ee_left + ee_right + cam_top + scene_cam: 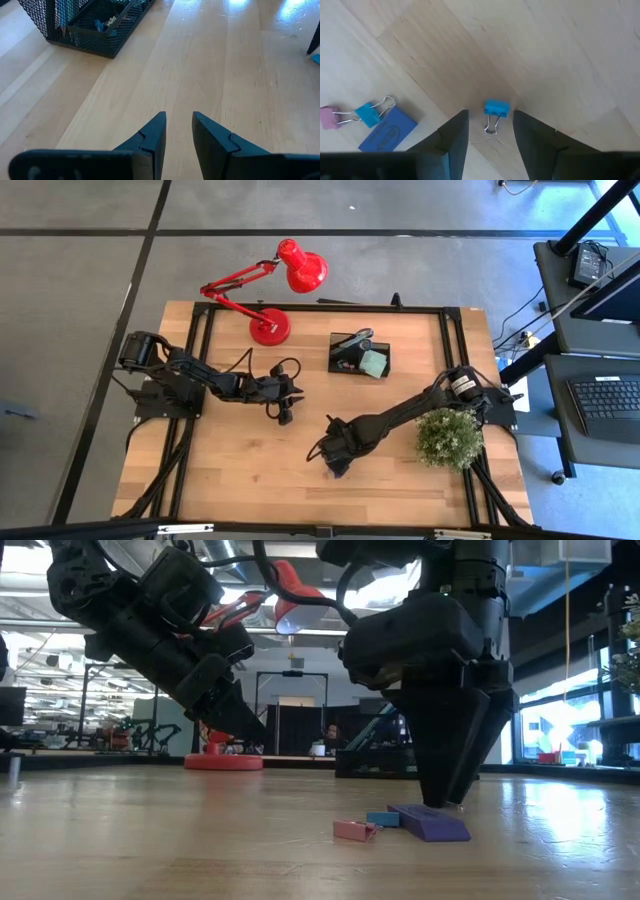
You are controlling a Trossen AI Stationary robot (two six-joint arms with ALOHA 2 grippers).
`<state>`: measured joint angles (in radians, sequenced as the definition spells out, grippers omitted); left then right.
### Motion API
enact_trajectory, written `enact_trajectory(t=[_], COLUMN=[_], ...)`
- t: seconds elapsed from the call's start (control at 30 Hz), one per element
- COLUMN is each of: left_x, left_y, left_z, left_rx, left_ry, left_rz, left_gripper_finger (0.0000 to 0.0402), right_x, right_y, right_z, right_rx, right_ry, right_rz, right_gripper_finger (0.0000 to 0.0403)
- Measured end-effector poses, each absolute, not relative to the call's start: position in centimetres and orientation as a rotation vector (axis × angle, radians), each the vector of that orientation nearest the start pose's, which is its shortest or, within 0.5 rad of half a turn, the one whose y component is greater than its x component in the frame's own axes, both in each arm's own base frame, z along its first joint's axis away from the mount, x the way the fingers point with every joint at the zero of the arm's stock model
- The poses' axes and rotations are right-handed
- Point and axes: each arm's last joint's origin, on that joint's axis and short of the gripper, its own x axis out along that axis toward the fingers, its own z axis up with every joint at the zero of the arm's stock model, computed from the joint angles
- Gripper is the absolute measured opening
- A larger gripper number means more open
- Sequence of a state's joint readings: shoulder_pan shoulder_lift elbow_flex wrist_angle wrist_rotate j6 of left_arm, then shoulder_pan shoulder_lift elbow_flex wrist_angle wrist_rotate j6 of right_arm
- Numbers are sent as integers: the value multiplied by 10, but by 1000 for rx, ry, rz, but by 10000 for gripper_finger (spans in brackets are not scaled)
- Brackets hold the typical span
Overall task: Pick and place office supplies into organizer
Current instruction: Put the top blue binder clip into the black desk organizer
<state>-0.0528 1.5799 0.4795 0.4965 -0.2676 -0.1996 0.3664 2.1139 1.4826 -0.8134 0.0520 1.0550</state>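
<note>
A pale wooden table (240, 470) stands on grey carpet, a red lamp (285, 275) and bushy plant (449, 437) on it. The black mesh organizer (358, 353) sits near the lamp. The right gripper (490, 131) points down, fingers apart around a blue binder clip (496, 110), beside more clips (367, 114) and a blue eraser (387, 131). The left gripper (178, 132) hovers, fingers narrowly apart, empty.

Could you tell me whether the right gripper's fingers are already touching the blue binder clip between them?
Apart: the right wrist view shows wood on both sides of the blue binder clip between the right gripper fingers.
</note>
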Motion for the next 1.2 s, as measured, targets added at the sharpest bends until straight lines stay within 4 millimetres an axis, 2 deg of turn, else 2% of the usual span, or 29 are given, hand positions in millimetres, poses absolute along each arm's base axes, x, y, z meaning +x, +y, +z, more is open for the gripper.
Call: enact_trajectory(t=[0.53, 1.2], left_x=[266, 266], left_y=[-6, -6], left_z=[122, 122], left_rx=[-97, -97], left_ry=[574, 574], left_rz=[267, 267], left_gripper_finger=[88, 88], right_x=[377, 375], right_y=[142, 140], right_z=[137, 136], right_rx=[562, 510], right_ry=[1339, 1345], right_rz=[-517, -533], right_gripper_finger=[156, 78])
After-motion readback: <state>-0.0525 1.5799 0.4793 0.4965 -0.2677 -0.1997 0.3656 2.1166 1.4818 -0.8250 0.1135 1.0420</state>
